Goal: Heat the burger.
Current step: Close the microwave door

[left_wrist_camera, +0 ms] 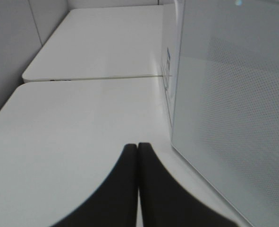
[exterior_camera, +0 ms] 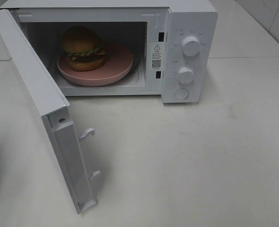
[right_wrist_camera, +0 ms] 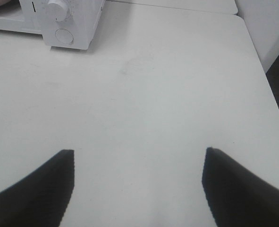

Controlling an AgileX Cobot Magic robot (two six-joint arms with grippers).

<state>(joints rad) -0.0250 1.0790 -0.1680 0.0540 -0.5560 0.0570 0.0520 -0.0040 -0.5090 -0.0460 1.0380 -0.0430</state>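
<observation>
While the door [exterior_camera: 66, 151] gapes, left pincer [left_wrist_camera: 138, 145] sits closed, right pincer [right_wrist_camera: 138, 150] wide, both empty.

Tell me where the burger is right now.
In the high view, the burger sits on the left half of the pink plate inside the open microwave, upper left of the picture.

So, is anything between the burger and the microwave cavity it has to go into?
Nothing visible does. The burger already sits on the pink plate inside the microwave cavity. The door stands wide open, swung out on the left of the exterior view.
</observation>
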